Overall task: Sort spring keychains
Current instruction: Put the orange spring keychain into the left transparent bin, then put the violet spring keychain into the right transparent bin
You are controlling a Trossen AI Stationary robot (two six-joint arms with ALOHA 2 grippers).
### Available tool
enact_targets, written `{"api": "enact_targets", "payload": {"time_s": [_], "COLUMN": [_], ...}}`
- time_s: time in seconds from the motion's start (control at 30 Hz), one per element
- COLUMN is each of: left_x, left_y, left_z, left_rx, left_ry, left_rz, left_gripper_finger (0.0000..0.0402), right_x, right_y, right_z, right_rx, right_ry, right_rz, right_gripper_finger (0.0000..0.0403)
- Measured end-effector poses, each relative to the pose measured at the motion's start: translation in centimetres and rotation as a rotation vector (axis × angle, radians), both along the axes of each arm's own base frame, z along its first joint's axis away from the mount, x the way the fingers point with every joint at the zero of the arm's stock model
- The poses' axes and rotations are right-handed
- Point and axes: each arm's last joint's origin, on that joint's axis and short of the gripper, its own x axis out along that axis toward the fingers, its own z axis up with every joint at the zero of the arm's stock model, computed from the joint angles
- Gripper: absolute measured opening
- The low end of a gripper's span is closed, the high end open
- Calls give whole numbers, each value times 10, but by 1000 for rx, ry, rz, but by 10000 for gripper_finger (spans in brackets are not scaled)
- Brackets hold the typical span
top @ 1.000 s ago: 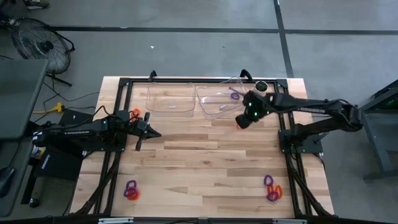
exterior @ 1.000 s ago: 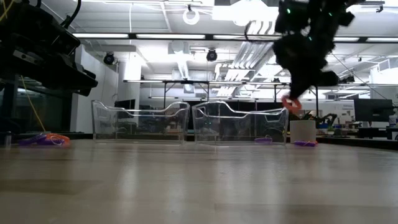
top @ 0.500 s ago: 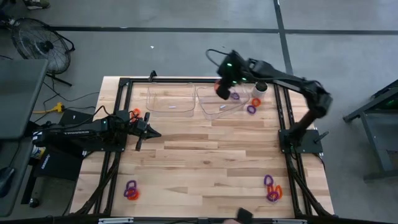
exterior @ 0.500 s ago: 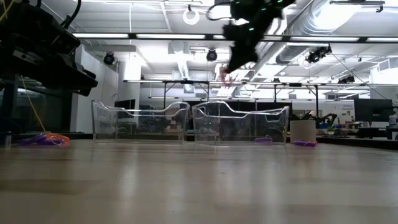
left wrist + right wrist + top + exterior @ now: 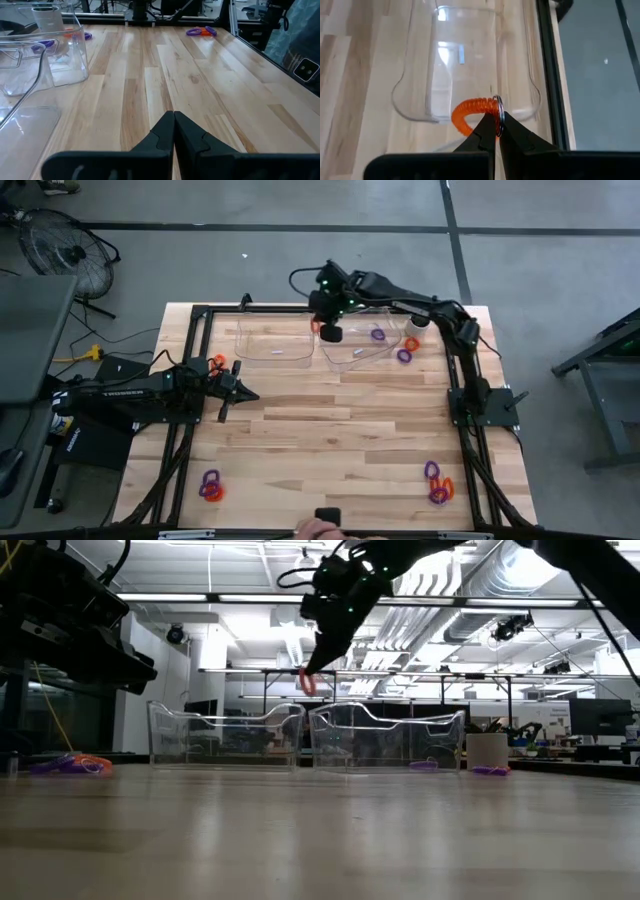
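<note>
I have the right gripper (image 5: 318, 326) up over the gap between the two clear plastic bins, its jaws pinched shut on a bright orange coiled plastic keychain (image 5: 470, 114) that dangles from the tips by its metal ring. In the right wrist view the coil hangs against the rim of the left clear bin (image 5: 272, 340), which looks empty from above. Half a second ago this arm was over the right clear bin (image 5: 355, 350), and a second ago it was low by that bin's right side near the small white cup with a dark top (image 5: 419, 320). So the orange piece has travelled leftward across the purple bin and now sits at the edge of the other one. I read that as orange going left, purple going right; one purple coiled keychain (image 5: 378, 334) already lies in the right bin.

The left gripper (image 5: 246, 394) is parked with its jaws closed, low over the wooden surface (image 5: 330, 440), same spot as before. Orange and purple pairs wait at the near left (image 5: 209, 486), near right (image 5: 438, 482) and beside the cup (image 5: 407, 350). A hand (image 5: 318, 529) shows at the near edge that was not there a second ago.
</note>
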Motion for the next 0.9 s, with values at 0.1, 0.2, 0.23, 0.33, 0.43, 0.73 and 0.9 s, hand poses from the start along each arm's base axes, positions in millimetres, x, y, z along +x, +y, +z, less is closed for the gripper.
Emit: {"api": "enact_targets", "payload": {"time_s": [0.1,0.2,0.23,0.33,0.43,0.73,0.9], "left_x": [0,0,0,0,0,0,0], "left_y": [0,0,0,0,0,0,0], "left_z": [0,0,0,0,0,0,0], "left_rx": [0,0,0,0,0,0,0], "left_ry": [0,0,0,0,0,0,0], "left_rz": [0,0,0,0,0,0,0], "left_gripper_finger": [1,1,1,1,1,1,1], "right_x": [9,17,19,25,31,39,39], "right_y": [0,-2,-3,-3,-4,-8,-8], "right_z": [-6,-13,-16,-28,-42,-46,-46], "right_rx": [-1,-4,-3,19,30,34,80], "right_ry": [3,-21,-29,-22,-7,-64,-71], "right_rz": [12,31,34,47,49,-5,-59], "right_gripper_finger": [0,0,0,0,0,92,169]}}
